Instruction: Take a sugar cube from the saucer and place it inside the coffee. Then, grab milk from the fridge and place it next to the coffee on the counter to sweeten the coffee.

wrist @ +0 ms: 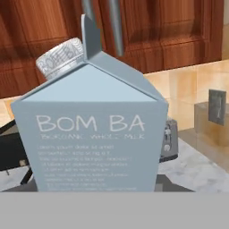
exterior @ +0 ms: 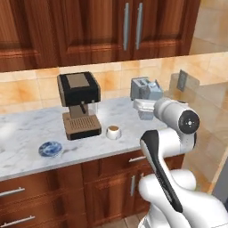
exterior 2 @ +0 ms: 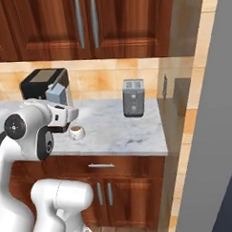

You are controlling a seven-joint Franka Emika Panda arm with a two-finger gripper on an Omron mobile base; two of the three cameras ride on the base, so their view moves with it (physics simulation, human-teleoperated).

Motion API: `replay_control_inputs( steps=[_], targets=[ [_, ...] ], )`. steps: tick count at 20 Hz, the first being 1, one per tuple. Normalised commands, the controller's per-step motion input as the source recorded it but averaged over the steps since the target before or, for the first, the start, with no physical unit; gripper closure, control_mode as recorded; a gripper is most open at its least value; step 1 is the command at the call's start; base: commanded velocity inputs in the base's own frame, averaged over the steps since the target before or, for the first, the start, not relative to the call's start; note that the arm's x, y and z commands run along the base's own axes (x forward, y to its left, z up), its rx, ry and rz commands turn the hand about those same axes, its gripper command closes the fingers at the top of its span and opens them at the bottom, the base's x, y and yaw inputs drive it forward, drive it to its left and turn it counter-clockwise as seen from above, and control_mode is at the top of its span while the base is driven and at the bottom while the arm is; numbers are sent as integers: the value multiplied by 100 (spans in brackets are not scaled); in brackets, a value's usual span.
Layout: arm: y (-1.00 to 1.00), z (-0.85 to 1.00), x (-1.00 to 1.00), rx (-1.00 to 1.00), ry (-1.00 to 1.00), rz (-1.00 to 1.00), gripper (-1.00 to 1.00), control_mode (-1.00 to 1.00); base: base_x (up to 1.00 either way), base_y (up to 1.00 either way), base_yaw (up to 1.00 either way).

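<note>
Hand view reads the milk (wrist: 89, 138) label, left base view the saucer (exterior: 50, 148).

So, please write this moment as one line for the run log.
stage: carrying milk | gripper: shut on milk, above counter | coffee: on counter, right of coffee machine | saucer: left, apart | milk not yet set down

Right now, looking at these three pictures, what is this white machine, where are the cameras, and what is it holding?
It is a white robot arm in a rendered kitchen. Two pictures come from cameras behind it, one on its left and one on its right; the third looks out from its hand. On the counter stand a coffee machine, a toaster, a cup of coffee and a blue saucer. Its claw holds the milk, a grey-blue carton, above the counter.
</note>
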Motion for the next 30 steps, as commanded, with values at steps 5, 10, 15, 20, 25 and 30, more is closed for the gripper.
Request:
replay_control_inputs(
  steps=[5,10,15,20,25,30],
  targets=[
    [-5,0,9,0,6,6,100,-100,40,0,11],
    [-67,0,28,23,34,35,100,-100,0,0,0],
    [-52,-27,76,10,35,46,100,-100,0,0,0],
    [-6,-77,92,-11,8,31,100,-100,0,0,0],
    [-7,-66,54,-20,3,27,100,-100,0,0,0],
    [0,-89,4,-14,-12,24,100,-100,0,0,0]
  ],
)
